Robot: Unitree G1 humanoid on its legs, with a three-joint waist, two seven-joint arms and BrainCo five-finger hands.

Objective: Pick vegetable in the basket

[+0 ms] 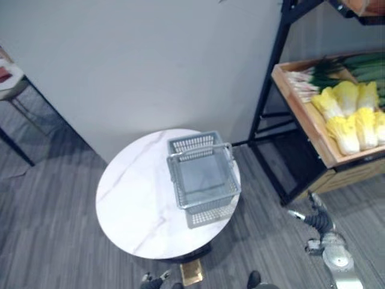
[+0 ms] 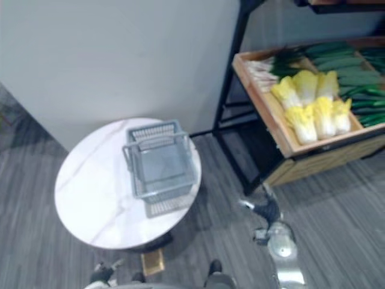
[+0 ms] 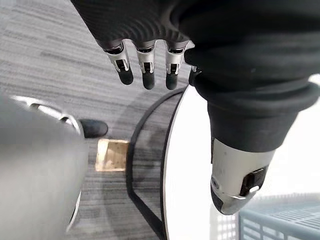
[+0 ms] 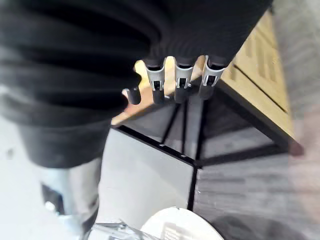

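White marble-patterned material tops the round table before us. On its right half stands a grey plastic mesh basket with a metal handle across its top, and the basket's floor shows bare. The vegetables lie well apart from it, off to our right, in a slanted wooden tray on a black metal rack. There we see yellow-white leafy cabbages packed side by side, and behind them long green stalks with white ends, whose kind we cannot settle. The picture's edge cuts the tray off, so we cannot tell how far the produce runs, and a higher shelf is all but cut off at the top. Our right hand hangs high over the grey plank floor between table and rack. In its wrist view the fingers reach out straight with nothing in them. Our left hand hangs beside the table's rim, its fingers loosely extended and the thumb apart, likewise empty. A small tan square lies on the floor by the table's base, and we cannot make out what it is.
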